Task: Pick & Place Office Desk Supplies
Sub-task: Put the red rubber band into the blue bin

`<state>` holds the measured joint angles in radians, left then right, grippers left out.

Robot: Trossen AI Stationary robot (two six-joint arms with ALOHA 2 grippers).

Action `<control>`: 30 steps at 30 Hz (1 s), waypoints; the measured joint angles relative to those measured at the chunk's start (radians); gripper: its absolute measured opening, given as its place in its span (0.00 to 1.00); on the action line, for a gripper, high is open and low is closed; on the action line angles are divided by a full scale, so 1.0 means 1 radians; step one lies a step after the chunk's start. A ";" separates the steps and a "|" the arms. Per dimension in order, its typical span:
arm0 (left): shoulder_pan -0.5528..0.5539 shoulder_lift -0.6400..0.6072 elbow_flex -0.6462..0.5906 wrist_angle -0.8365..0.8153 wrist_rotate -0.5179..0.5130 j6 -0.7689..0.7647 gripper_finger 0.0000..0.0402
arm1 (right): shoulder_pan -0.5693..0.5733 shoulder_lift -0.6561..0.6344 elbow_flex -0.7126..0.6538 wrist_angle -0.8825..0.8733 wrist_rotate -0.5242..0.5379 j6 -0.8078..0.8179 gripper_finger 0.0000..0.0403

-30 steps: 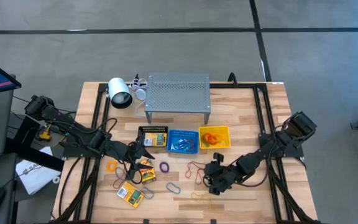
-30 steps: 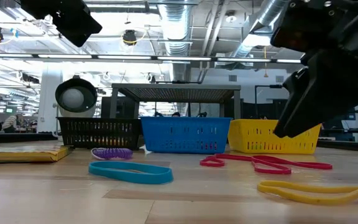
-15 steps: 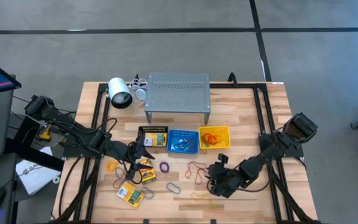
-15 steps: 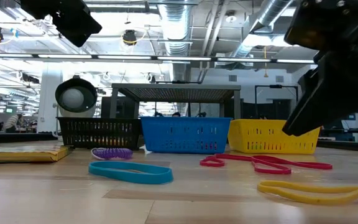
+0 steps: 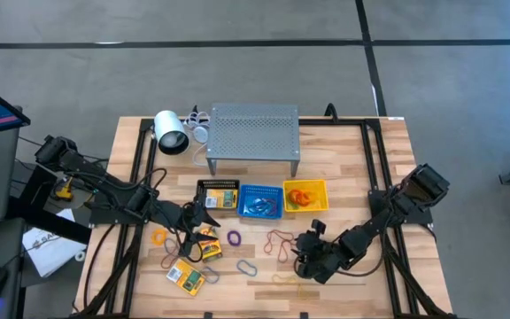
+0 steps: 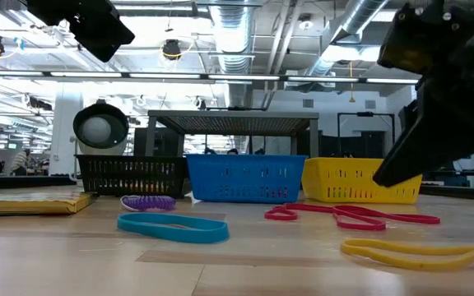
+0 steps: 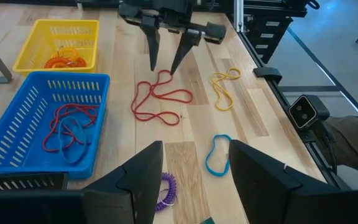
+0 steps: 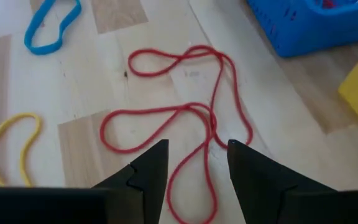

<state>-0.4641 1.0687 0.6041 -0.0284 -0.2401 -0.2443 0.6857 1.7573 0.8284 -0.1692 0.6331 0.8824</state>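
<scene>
Right gripper [image 8: 192, 163]: its fingers stood apart and held nothing; it hung low over the near right part of the table [image 5: 361, 177], pointing down at the red band loop.
Red band loop [image 8: 185, 118]: it lay flat on the wood, directly under and just ahead of the right gripper's fingertips, one strand passing between them.
Long axis: in the high view the red band loop [image 5: 279, 242] stretched left to right, in several folded lobes, just near of the blue basket [image 5: 260, 202] and yellow basket [image 5: 305, 196].
Nearer arm: the right arm; the left wrist view showed the right gripper [image 7: 164, 63] poised above the loop's far lobe.
Left gripper [image 7: 194, 171]: fingers parted, empty, waiting over the left-centre of the table beside the black basket [image 5: 218, 195].
Likely next move: a short straight drop and a pinch on a strand, by my judgement, then a carry to one of the baskets.
Other loose items: a yellow band [image 8: 8, 146] and a blue band [image 8: 51, 25] lay near the red one; a purple coil [image 5: 235, 237], an orange band [image 5: 158, 236] and yellow-and-green packs [image 5: 186, 277] lay to the left.
Basket contents: red and blue bands in the blue basket, orange bands in the yellow.
Writing: none could be read; print on the packs was too small to make out.
</scene>
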 joint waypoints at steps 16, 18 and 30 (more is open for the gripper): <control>0.000 0.000 0.000 0.000 -0.003 0.000 0.45 | 0.000 0.064 0.000 0.035 0.001 0.036 0.40; 0.000 0.000 0.000 0.000 -0.003 0.000 0.45 | 0.000 0.064 0.000 0.035 0.000 0.038 0.40; 0.000 0.000 0.000 0.000 -0.003 0.000 0.45 | 0.000 0.064 0.000 0.035 -0.004 0.066 0.40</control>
<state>-0.4641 1.0687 0.6041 -0.0284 -0.2428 -0.2440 0.6857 1.8210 0.8284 -0.1345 0.6293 0.9483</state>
